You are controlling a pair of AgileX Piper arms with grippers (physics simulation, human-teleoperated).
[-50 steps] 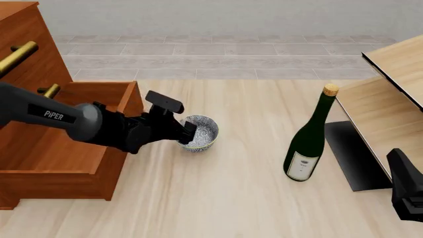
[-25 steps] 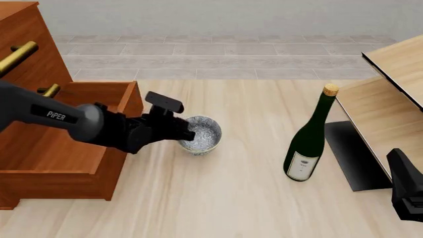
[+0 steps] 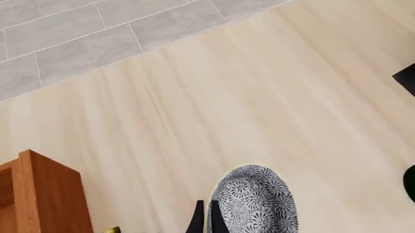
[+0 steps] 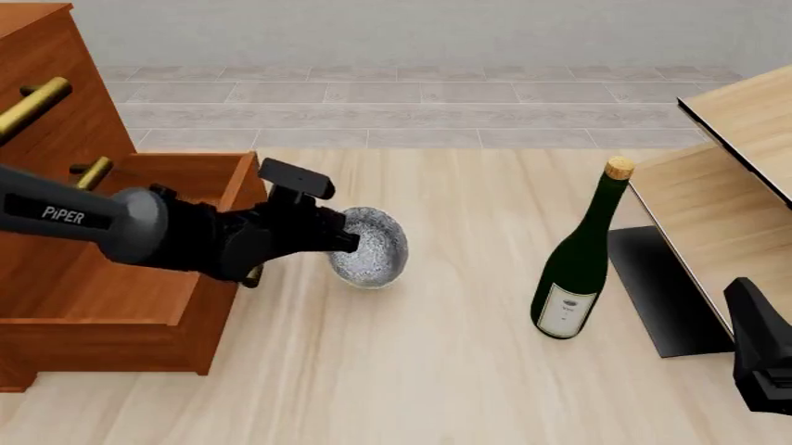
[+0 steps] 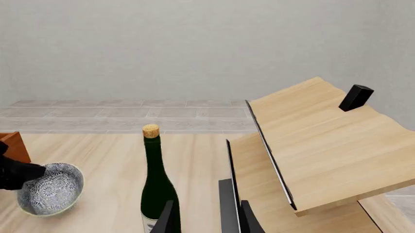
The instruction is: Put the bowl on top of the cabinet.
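So the left gripper (image 4: 348,243) is clamped on the near-left rim of the bowl (image 4: 371,247) — one finger inside, one outside, going by the left wrist view where the two dark fingertips (image 3: 197,224) straddle the edge. The bowl is tipped way over, mouth facing right and a bit toward the camera, so you're looking at its speckled inside. It's just beside the corner of the cabinet's (image 4: 74,269) pulled-out drawer (image 4: 185,176), on the right of it, over the pale wooden table (image 4: 433,371). Can't really tell if its foot touches the tabletop or if it's slightly lifted.

The wine bottle (image 4: 577,264) stands upright well to the right of the bowl, near the light-wood unit (image 4: 730,167). The right gripper (image 5: 206,213) sits low in the front view's right corner, well apart from everything — its fingers are parted with nothing between them.
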